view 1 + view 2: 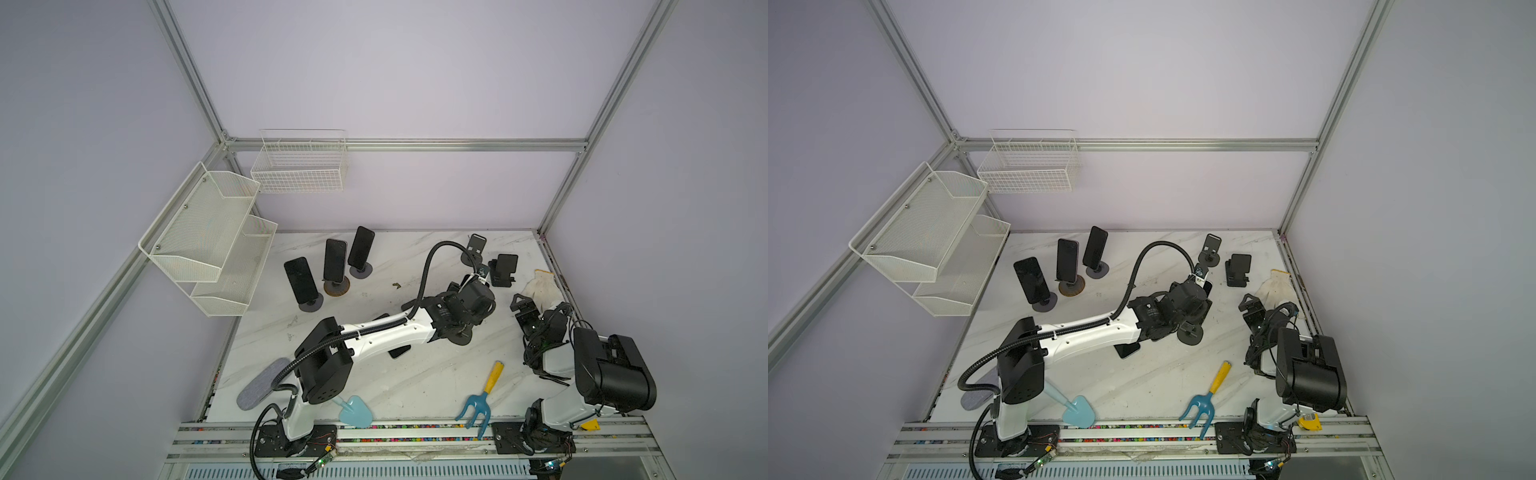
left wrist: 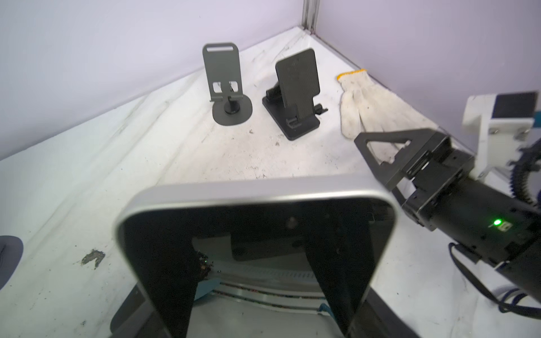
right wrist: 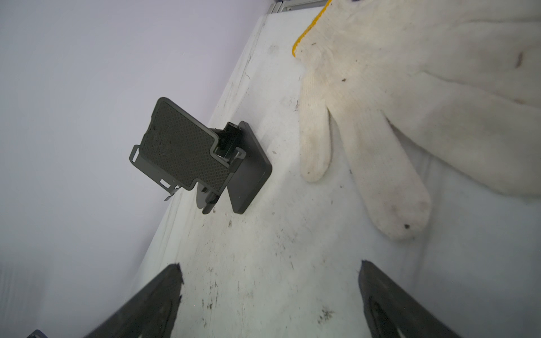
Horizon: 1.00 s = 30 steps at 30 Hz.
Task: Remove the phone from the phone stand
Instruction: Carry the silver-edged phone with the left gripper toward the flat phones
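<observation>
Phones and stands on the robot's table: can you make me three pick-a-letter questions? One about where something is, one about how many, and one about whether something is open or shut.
1. Where does the white glove lie?
A. In the wire basket
B. Near the table's far right corner, by the two empty stands
C. Touching the blue trowel

2. How many phones lean on stands at the far left?
A. One
B. Three
C. Five

3. How is the right end effector?
A. Shut on the glove
B. Shut on a phone
C. Open, holding nothing

Answers:
1 B: both top views show the glove just right of the empty stands.
2 B: three dark phones stand there, each on its own base.
3 C: the right wrist view shows bare table between its spread fingers.
</observation>
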Each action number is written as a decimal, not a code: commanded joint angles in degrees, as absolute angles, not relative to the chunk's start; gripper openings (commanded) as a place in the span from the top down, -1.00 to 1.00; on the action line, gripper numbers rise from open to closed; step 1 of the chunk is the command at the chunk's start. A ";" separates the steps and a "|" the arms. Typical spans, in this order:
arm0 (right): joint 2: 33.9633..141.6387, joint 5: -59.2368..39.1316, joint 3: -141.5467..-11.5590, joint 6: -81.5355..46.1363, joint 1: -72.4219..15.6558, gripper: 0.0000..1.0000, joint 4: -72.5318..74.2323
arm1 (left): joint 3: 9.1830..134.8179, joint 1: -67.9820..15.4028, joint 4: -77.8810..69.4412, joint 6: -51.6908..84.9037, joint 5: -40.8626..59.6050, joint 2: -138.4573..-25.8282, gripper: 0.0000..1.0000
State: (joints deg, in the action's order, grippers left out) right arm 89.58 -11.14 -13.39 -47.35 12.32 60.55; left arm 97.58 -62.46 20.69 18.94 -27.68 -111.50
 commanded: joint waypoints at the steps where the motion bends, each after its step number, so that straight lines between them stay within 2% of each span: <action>1: 89.61 -10.20 -14.50 -48.00 12.07 -0.91 60.03 | 95.79 -61.26 17.82 19.25 -27.47 -105.38 -0.38; 8: 89.88 -10.27 -14.83 -47.88 12.07 -0.91 59.59 | 86.05 -57.29 17.78 20.20 -29.97 -97.40 -0.39; 13: 90.05 -10.53 -14.85 -47.73 12.05 -0.91 59.82 | 75.46 -52.54 20.28 26.08 -31.21 -90.36 -0.39; 20: 90.44 -10.55 -15.19 -47.93 12.07 -0.91 59.56 | 59.87 -43.76 25.69 32.80 -23.28 -79.50 -0.39; 25: 91.03 -10.74 -15.47 -48.05 12.04 -0.91 59.68 | 52.77 -40.54 32.78 35.91 -25.53 -73.92 -0.39; 30: 90.81 -10.72 -15.28 -47.90 12.05 -0.91 59.90 | 43.73 -37.11 32.70 39.22 -23.94 -69.06 -0.36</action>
